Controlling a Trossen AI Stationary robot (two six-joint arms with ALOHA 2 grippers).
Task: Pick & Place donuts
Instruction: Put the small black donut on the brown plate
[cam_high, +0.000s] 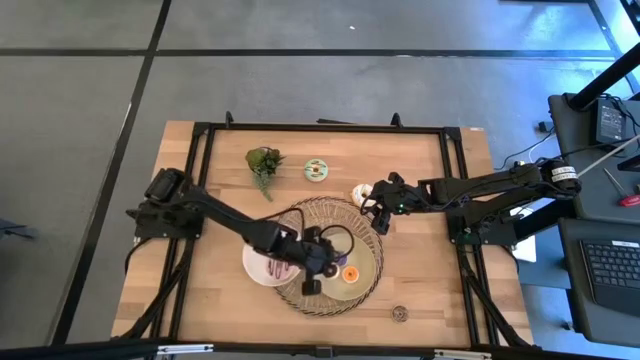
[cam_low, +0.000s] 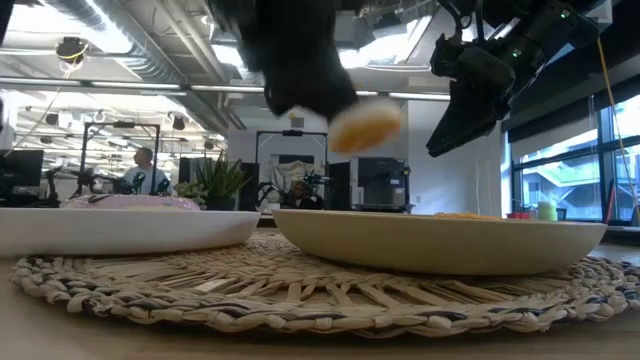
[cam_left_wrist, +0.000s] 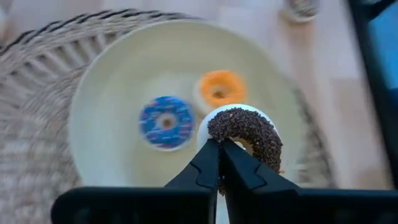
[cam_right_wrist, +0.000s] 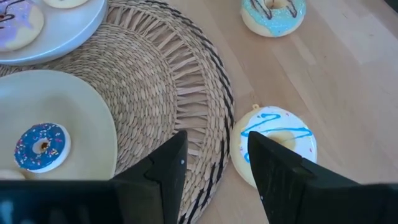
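Note:
My left gripper (cam_left_wrist: 221, 144) is shut on a brown-sprinkled donut (cam_left_wrist: 245, 130) above the pale-green plate (cam_left_wrist: 112, 81). A blue donut (cam_left_wrist: 166, 121) and an orange donut (cam_left_wrist: 219, 89) lie on that plate. In the low view the held donut (cam_low: 365, 125) hangs above the plate (cam_low: 440, 245). My right gripper (cam_right_wrist: 217, 140) is open and empty. It hovers at the woven mat's far right edge, beside a white donut with blue drizzle (cam_right_wrist: 277, 140) that lies on the table. A mint donut (cam_right_wrist: 273, 12) lies farther off. A purple donut (cam_right_wrist: 15, 25) lies on the white plate (cam_high: 258, 268). My left gripper pinches the brown donut's ring at one side (cam_left_wrist: 225, 135) between its two fingers. The fingers slant down from the table's left. The donut is lifted clear of the pale-green plate and tilted, its sprinkled top toward the camera.
The round woven mat (cam_high: 300, 215) carries both plates. A green plant sprig (cam_high: 263, 165) lies at the far left of the mat. A small dark donut (cam_high: 400, 314) lies near the table's front edge. Bare wood shows to the right and near side.

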